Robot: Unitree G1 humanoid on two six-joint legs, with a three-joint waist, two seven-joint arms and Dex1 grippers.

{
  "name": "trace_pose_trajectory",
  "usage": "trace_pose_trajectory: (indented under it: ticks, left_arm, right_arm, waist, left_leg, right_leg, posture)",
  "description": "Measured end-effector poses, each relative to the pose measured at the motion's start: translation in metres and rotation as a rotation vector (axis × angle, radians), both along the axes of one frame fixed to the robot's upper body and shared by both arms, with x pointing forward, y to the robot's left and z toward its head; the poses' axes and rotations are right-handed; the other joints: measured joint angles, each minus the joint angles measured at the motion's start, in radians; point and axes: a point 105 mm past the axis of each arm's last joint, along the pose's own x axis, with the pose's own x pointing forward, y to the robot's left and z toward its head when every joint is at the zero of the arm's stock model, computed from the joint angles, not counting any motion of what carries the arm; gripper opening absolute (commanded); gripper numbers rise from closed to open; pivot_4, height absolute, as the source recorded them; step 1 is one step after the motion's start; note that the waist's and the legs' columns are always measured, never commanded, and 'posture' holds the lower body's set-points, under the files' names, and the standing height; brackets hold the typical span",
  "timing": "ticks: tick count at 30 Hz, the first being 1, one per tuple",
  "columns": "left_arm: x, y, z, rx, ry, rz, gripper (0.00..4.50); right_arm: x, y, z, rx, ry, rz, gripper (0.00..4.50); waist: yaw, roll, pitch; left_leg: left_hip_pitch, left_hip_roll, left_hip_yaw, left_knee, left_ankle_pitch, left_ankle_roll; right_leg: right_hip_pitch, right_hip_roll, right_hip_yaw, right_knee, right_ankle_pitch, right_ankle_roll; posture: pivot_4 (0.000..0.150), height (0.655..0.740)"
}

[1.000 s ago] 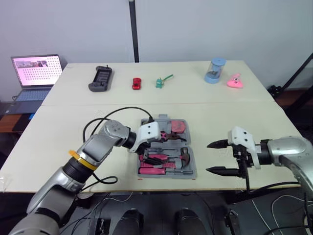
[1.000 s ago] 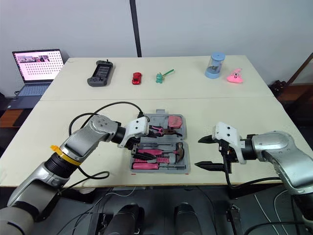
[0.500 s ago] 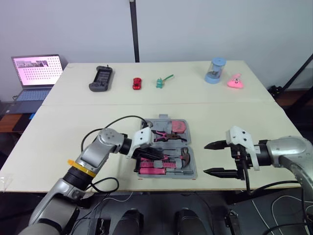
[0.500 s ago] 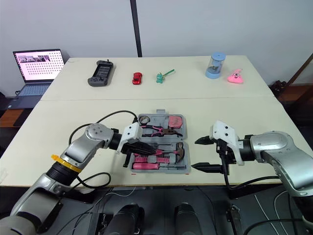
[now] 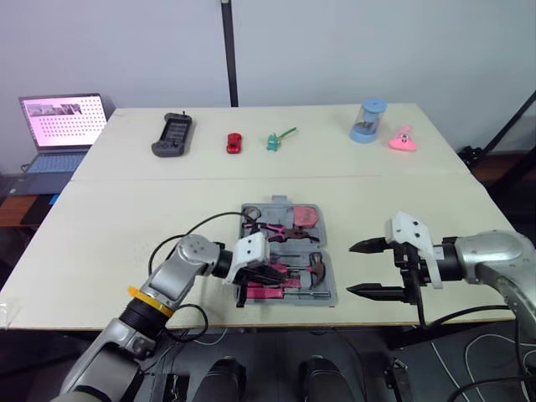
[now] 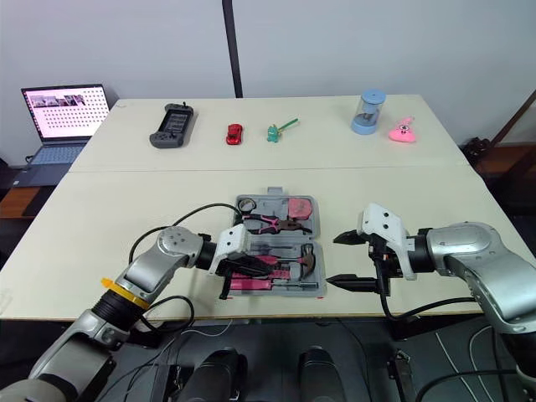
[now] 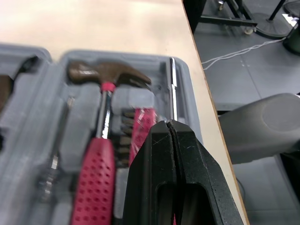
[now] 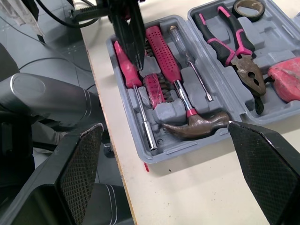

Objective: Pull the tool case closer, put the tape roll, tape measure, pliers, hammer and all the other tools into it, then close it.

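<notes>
Holds the left gripper [image 7: 169, 127] clenched, its two black fingers pressed flat together with a mere seam between them and nothing seen caught at the tips. Hangs it over the near half of the grey tool case [image 8: 274, 33], toward that half's left end, above the pink tool handles.

Has the case lying open flat near the front edge of the pale table [image 5: 126, 226]. Shows in the near half the hammer [image 8: 197, 124], head to the robot's right and pink dimpled grip to the left, with a slim screwdriver [image 8: 187, 56] bedded just beside it. Shows in the far half the pliers [image 8: 225, 42] in the middle, the black tape roll [image 8: 246, 7] in the far left corner and the pink tape measure [image 8: 286, 77] at the right end.

Holds the right gripper [image 5: 358, 268] released and empty, fingers spread wide, above the table just beside the case's right edge without touching it.

Has, well apart along the far side, a game controller [image 5: 172, 134], a red toy car [image 5: 234, 142] and a blue canister [image 5: 368, 121].
</notes>
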Motion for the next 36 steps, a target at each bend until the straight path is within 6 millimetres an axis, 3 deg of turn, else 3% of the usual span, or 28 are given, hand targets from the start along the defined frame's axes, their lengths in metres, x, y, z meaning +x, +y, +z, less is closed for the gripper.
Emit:
trace_pose_trajectory:
  ticks: [5, 13, 17, 21, 24, 26, 31, 32, 36]
  left_arm:
    - [0.000, 0.002, -0.021, 0.041, -0.004, 0.009, 0.02]
    - [0.000, 0.000, -0.022, 0.023, 0.004, 0.017, 0.02]
    - [0.004, 0.010, -0.016, -0.016, 0.050, 0.057, 0.02]
    - [0.026, 0.042, 0.021, -0.096, -0.001, 0.160, 0.02]
    - [0.040, 0.084, 0.041, -0.068, -0.074, 0.268, 0.00]
    - [0.045, 0.102, 0.045, -0.053, -0.094, 0.322, 0.00]
    - [0.049, 0.125, 0.023, -0.012, -0.070, 0.406, 0.00]
    - [0.052, 0.130, 0.020, 0.001, -0.086, 0.431, 0.00]
    - [0.064, 0.136, 0.010, 0.032, -0.155, 0.484, 0.00]
  right_arm:
    - [0.002, 0.000, -0.007, -0.028, 0.010, -0.015, 4.50]
    - [0.002, -0.001, -0.008, -0.028, 0.012, -0.015, 4.50]
    - [0.004, -0.002, -0.009, -0.025, -0.020, -0.011, 4.50]
    - [0.016, -0.018, -0.014, -0.062, -0.064, -0.079, 4.50]
    - [0.032, -0.030, -0.018, -0.088, -0.125, -0.137, 3.74]
    - [0.040, -0.037, -0.024, -0.112, -0.142, -0.161, 2.73]
    - [0.065, -0.041, -0.042, -0.179, -0.224, -0.170, 0.27]
    - [0.073, -0.043, -0.046, -0.193, -0.246, -0.178, 0.06]
    - [0.088, -0.040, -0.058, -0.171, -0.195, -0.179, 0.06]
  waist:
    - [0.004, 0.000, -0.001]
    - [0.004, 0.001, -0.001]
    - [0.000, 0.001, -0.001]
    - [-0.001, 0.000, -0.001]
    - [-0.007, 0.001, -0.001]
    - [-0.004, 0.002, -0.001]
    - [-0.002, 0.001, -0.001]
    - [-0.003, 0.001, -0.001]
    - [-0.002, 0.001, -0.001]
  left_leg:
    - [0.003, 0.000, 0.000, 0.000, 0.000, 0.000]
    - [0.011, 0.001, 0.000, -0.001, -0.002, 0.003]
    - [0.010, 0.001, 0.000, -0.001, -0.002, 0.003]
    - [0.010, 0.001, 0.000, -0.001, -0.002, 0.003]
    - [0.010, 0.001, 0.001, -0.002, -0.002, 0.003]
    - [0.010, 0.001, 0.001, -0.002, -0.002, 0.003]
    - [0.009, -0.001, 0.002, -0.002, -0.002, 0.002]
    - [0.009, -0.001, 0.002, -0.002, -0.001, 0.002]
    - [0.008, -0.001, 0.002, -0.002, -0.001, 0.002]
  right_leg:
    - [0.004, 0.000, 0.000, -0.001, 0.000, 0.000]
    - [0.012, -0.001, 0.000, -0.003, 0.000, 0.001]
    - [0.011, 0.000, 0.000, -0.002, 0.000, 0.000]
    - [0.010, 0.000, 0.000, -0.002, 0.000, 0.000]
    - [0.008, 0.000, 0.000, -0.002, 0.000, 0.000]
    - [0.008, 0.000, 0.000, -0.002, 0.000, 0.000]
    - [0.008, 0.000, 0.000, -0.002, 0.000, 0.001]
    - [0.008, 0.000, 0.000, -0.002, 0.000, 0.001]
    - [0.006, 0.000, 0.001, -0.001, 0.000, 0.001]
  posture:
    - [0.150, 0.6753]
    - [0.150, 0.6753]
    - [0.150, 0.6753]
    - [0.150, 0.6753]
    - [0.150, 0.6753]
    - [0.150, 0.6753]
    - [0.150, 0.6753]
    - [0.150, 0.6753]
    - [0.150, 0.6753]
